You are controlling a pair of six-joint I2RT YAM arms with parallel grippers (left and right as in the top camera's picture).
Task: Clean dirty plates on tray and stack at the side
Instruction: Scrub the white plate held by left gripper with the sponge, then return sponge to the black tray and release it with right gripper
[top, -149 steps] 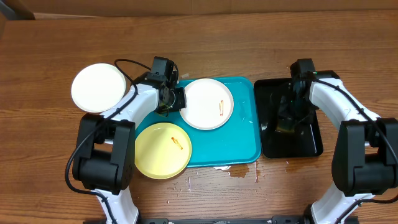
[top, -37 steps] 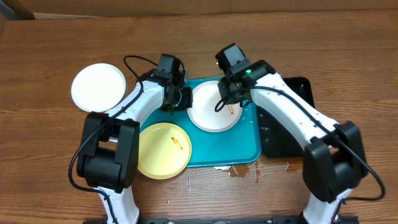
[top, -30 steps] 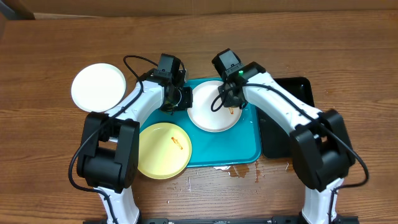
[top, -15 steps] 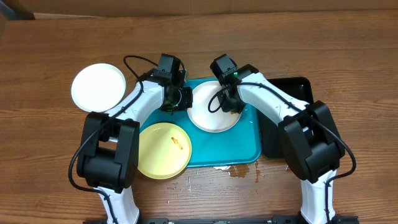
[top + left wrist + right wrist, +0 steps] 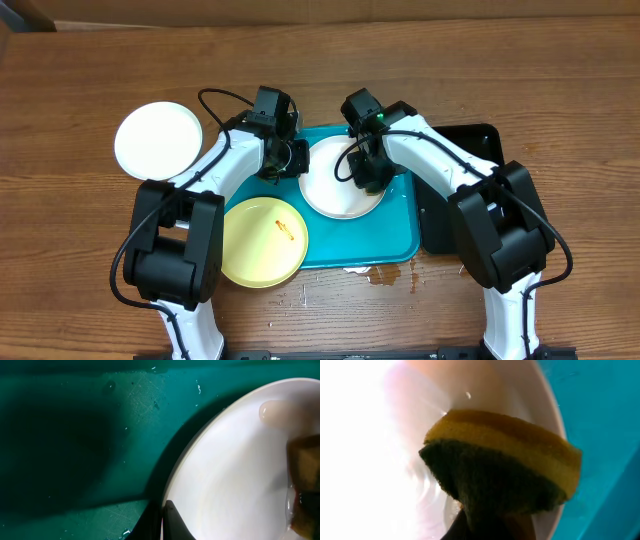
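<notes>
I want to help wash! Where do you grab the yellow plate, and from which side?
Pinch the rim where the yellow plate sticks out past the tray's corner, coming from the table side. It is shallow, so only the thin rim can be pinched, and that part has no tray wall in the way.

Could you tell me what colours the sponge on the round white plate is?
The sponge is yellow over dark green, clearest in the right wrist view.

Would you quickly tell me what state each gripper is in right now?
Left gripper: shut on the white plate at its rim.
Right gripper: shut on the sponge.
</notes>
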